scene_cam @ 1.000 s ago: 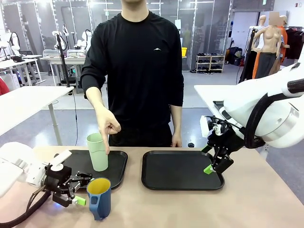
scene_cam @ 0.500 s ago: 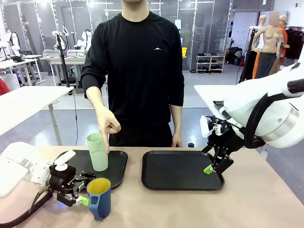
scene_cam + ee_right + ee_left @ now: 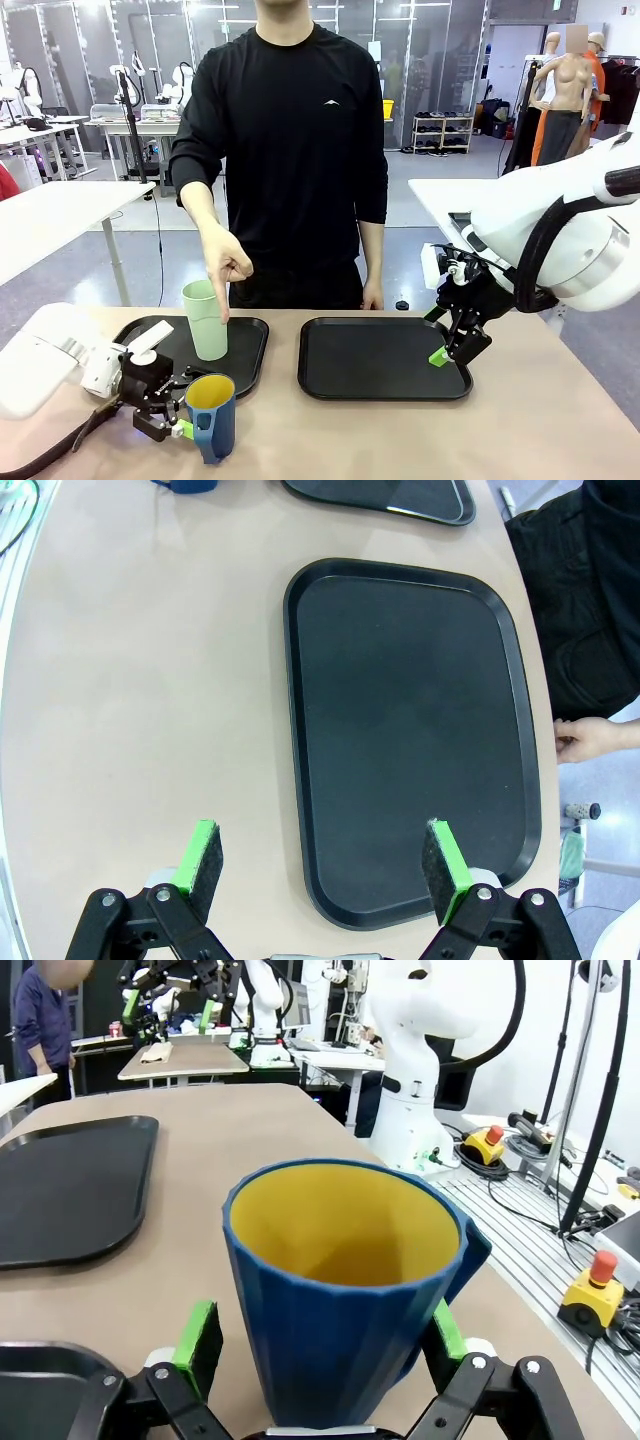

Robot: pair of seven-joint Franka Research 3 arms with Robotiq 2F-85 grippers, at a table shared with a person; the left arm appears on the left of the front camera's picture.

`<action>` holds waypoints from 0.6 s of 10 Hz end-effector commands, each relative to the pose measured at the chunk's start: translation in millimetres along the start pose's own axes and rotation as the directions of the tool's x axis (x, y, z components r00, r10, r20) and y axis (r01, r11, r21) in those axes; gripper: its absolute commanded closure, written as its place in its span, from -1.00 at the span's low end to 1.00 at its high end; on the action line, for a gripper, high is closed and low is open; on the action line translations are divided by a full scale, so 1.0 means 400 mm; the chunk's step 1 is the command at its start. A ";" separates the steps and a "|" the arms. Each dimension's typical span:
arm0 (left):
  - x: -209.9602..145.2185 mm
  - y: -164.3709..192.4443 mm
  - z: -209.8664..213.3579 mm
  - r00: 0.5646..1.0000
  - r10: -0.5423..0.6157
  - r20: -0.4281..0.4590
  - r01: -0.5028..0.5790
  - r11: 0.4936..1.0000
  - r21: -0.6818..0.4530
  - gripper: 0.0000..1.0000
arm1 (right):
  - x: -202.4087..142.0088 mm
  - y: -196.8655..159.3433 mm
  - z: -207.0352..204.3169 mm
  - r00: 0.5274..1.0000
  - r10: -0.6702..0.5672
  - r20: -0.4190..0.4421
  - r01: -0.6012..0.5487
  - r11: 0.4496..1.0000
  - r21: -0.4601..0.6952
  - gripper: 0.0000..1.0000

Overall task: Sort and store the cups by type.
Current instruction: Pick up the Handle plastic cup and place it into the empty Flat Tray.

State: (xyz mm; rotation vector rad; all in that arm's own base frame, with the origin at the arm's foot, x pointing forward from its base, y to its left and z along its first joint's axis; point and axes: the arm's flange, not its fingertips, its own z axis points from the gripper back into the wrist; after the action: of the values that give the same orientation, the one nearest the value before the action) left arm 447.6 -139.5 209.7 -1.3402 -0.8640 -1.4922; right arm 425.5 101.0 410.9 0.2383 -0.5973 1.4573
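Left gripper (image 3: 320,1345), low over the table, jaws spread wide to either side of the dark blue ribbed mug with yellow interior (image 3: 345,1285); green pads (image 3: 198,1345) flank its wall, contact not discernible. Just beyond, the tall pale mint-green plastic tumbler (image 3: 206,320) stands on a black tray (image 3: 250,345), the person's hand (image 3: 228,262) pointing down at it. Right gripper (image 3: 320,872) open, hovering above a second, bare black tray (image 3: 405,730).

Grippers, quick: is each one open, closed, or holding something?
Left gripper: open, jaws on either side of the blue mug, not clamped.
Right gripper: open, holding nothing.
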 end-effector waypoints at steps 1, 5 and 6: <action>-0.010 0.022 -0.021 0.999 -0.023 0.027 0.024 1.000 -0.017 -1.00 | 0.001 0.001 0.001 1.000 -0.002 -0.011 0.002 1.000 -0.007 -1.00; -0.015 0.023 -0.043 0.998 -0.037 0.055 0.039 0.998 -0.040 -1.00 | 0.001 0.001 0.001 1.000 -0.002 -0.011 0.002 1.000 -0.007 -1.00; -0.016 0.019 -0.041 0.997 -0.042 0.061 0.044 0.998 -0.046 -1.00 | 0.001 0.001 0.001 1.000 -0.002 -0.011 0.002 1.000 -0.007 -1.00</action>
State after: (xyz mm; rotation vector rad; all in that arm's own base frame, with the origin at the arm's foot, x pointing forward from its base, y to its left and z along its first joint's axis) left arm 444.5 -153.8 204.1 -1.3869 -0.8680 -1.5145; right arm 425.4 101.5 410.9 0.2387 -0.5973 1.4583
